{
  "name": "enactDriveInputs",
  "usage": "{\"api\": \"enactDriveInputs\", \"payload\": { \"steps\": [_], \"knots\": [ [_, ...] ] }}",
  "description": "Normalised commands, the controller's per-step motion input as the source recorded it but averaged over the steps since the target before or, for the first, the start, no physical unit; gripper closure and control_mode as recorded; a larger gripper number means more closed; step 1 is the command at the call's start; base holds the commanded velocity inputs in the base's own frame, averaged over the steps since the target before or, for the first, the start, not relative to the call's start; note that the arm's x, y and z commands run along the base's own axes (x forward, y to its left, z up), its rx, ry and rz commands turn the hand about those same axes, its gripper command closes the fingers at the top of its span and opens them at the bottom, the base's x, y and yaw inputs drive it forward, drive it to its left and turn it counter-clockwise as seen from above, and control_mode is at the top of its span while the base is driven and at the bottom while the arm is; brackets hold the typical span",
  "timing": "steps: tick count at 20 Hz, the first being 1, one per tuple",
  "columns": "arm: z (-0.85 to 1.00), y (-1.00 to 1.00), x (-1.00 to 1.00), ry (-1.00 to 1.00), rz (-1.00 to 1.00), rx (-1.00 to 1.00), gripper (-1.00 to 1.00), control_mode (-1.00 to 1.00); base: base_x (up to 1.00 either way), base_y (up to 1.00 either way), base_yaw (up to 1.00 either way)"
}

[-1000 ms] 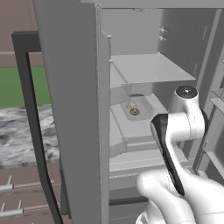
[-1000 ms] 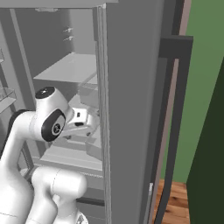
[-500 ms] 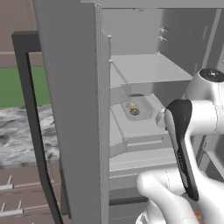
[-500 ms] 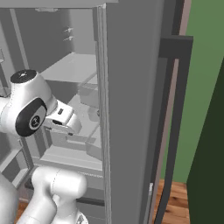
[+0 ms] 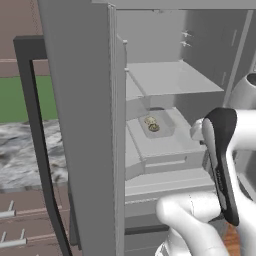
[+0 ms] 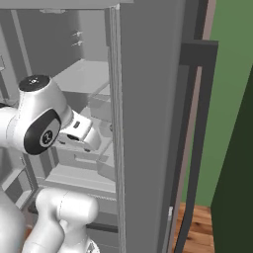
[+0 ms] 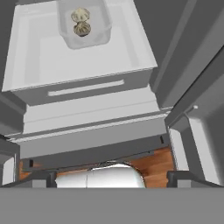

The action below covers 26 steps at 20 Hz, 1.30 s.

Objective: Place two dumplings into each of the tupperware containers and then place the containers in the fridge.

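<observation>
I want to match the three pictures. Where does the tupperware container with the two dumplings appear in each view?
Left base view: the tupperware container sits at picture centre, on the white shelf inside the fridge.
Right base view: I cannot make it out; the arm and the fridge's edge cover that area.
Hand view: top centre, at the back of the same shelf.
Shared landmark: that white shelf's front edge.

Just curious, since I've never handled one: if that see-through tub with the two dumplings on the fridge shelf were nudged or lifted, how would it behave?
The tupperware container looks shallow and flat-bottomed, so it would probably slide on the fridge shelf rather than tip. Its thin translucent walls suggest it is light and may flex a little. The two dumplings lie loose inside, so they would likely shift if it were tilted.
</observation>
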Motion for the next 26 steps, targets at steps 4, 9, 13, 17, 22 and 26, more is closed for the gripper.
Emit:
{"api": "enactDriveInputs", "payload": {
  "steps": [4, 9, 13, 17, 22, 26],
  "knots": [
    [0.0, 0.21, -0.3, 0.0, 0.05, -0.02, -1.0, -1.0, 0.0, 0.0, 0.0],
    [0.05, 0.4, -0.1, 0.0, 0.0, -0.06, -1.0, -1.0, 0.0, 0.0, 0.0],
    [0.1, 0.08, -0.06, 0.0, 0.0, -0.01, -1.0, -1.0, 0.0, 0.0, 0.0],
    [0.15, 0.0, 0.0, 0.0, 0.0, 0.0, -1.0, 1.0, -0.02, 0.0, 0.0],
    [0.0, 0.0, 0.0, 0.0, 0.0, 0.0, -1.0, 1.0, -0.88, -0.03, 0.0],
    [0.0, 0.0, 0.0, 0.0, 0.0, 0.0, -1.0, 1.0, -1.0, -0.03, 0.0]
  ]
}}
